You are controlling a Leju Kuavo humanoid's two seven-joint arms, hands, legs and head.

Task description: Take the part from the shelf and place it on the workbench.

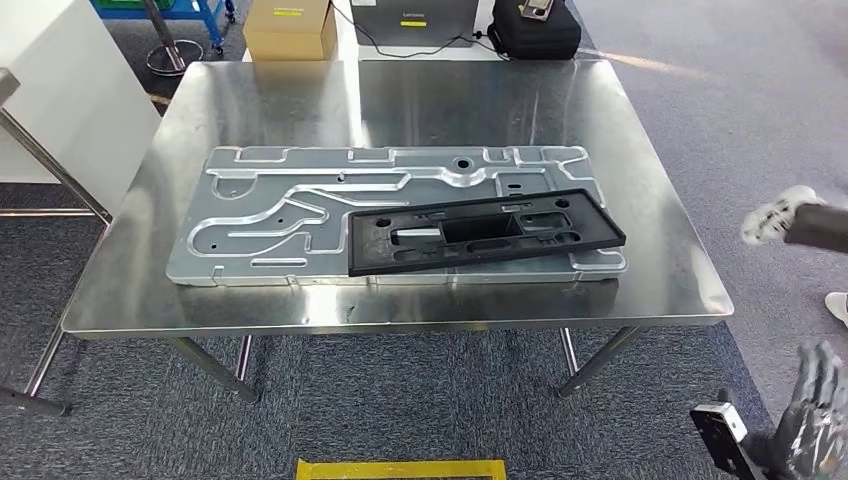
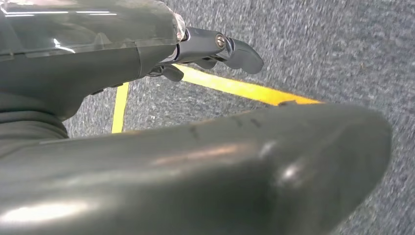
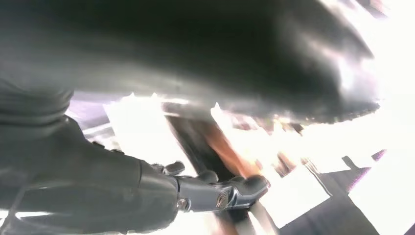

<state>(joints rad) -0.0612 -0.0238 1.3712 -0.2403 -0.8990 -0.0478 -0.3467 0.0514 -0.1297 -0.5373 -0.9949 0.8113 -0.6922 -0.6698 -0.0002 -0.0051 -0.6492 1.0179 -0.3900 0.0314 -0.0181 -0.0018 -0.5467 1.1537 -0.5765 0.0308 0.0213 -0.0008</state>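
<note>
Black part, a flat rectangular frame with cut-outs, lies on the silver stamped panel that rests on the steel workbench. Its long axis runs across the bench, tilted slightly so that the end nearer the bench's right edge sits farther from the robot. That end reaches about to the panel's right edge; the other end lies near the panel's middle.

From the head view, the right hand hangs low beside the workbench's near right corner, its fingers spread upward and holding nothing. A person's shoe shows off the bench's right edge, apart from the steel. The right wrist view shows the right hand's thumb and dark fingers against glare, too washed out to tell more.

The left wrist view shows the left hand over grey carpet and yellow floor tape, fingers extended, nothing in them.

Bare steel rings the panel on all sides of the bench, widest at the far edge, beyond which sit a cardboard box and a black bag.
</note>
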